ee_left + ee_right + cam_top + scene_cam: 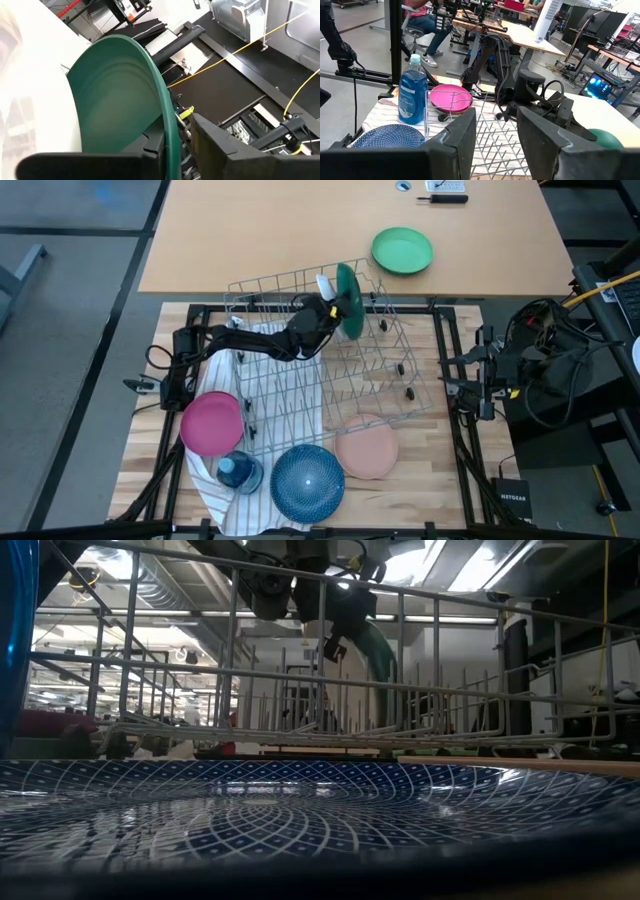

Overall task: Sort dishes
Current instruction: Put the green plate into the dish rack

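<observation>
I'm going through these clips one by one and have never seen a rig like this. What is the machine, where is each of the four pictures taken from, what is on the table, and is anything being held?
Two dark robot arms work at a wooden table. One picture looks straight down, one sits at table height, and one camera rides on each wrist.

From above, a wire dish rack stands mid-table. Near the front lie a magenta plate, a speckled blue plate and a pale pink plate, with a blue bottle on a striped cloth. A bright green plate sits apart on the far tabletop.

The left hand reaches over the rack, its fingers either side of the rim of a dark green plate standing on edge there; its wrist camera shows that plate close up. Whether the grip is firm or loosening is unclear.

The right hand waits at the table's right side, open and empty.
</observation>
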Robot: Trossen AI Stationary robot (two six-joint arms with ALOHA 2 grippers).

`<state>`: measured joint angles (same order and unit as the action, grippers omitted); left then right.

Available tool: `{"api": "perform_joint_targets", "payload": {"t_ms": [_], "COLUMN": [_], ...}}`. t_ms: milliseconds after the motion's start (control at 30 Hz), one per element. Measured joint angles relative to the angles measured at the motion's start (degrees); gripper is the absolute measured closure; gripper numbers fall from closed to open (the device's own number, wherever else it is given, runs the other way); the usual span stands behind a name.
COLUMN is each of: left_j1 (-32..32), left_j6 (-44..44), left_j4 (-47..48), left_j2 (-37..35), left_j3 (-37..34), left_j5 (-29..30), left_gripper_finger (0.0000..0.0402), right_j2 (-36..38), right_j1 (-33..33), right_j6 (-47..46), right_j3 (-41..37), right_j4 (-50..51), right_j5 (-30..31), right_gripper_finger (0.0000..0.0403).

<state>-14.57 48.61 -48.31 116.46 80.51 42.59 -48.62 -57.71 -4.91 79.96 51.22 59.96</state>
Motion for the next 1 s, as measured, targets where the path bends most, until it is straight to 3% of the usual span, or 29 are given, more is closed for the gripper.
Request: {"api": "perform_joint_targets", "payload": {"t_ms": [233, 633, 867, 1000], "left_j1": [0.7, 0.6, 0.6, 0.7], "left_j6": [-5.6, -5.1, -5.6, -7.3], "left_j4": [-0.6, -1.0, -1.9, -2.1], "left_j2": [0.0, 0.0, 0.0, 0.0], "left_j3": [0.0, 0.0, 0.0, 0.0], "left_j5": [0.5, 3.3, 3.3, 3.3], "left_gripper_finger": [0.0302, 0.0271, 0.0270, 0.0270], "right_j2": [0.0, 0.0, -0.2, -0.3], "right_j1": [0.0, 0.0, 0.0, 0.0], "right_j6": [-1.2, -5.5, -12.9, -17.4], "right_j3": [0.0, -0.7, -7.4, -11.9], "right_j4": [0.0, -0.1, 0.0, -0.1], "right_j5": [0.0, 0.1, 11.6, 13.9], "right_gripper_finger": [0.0258, 0.0258, 0.0258, 0.0258]}}
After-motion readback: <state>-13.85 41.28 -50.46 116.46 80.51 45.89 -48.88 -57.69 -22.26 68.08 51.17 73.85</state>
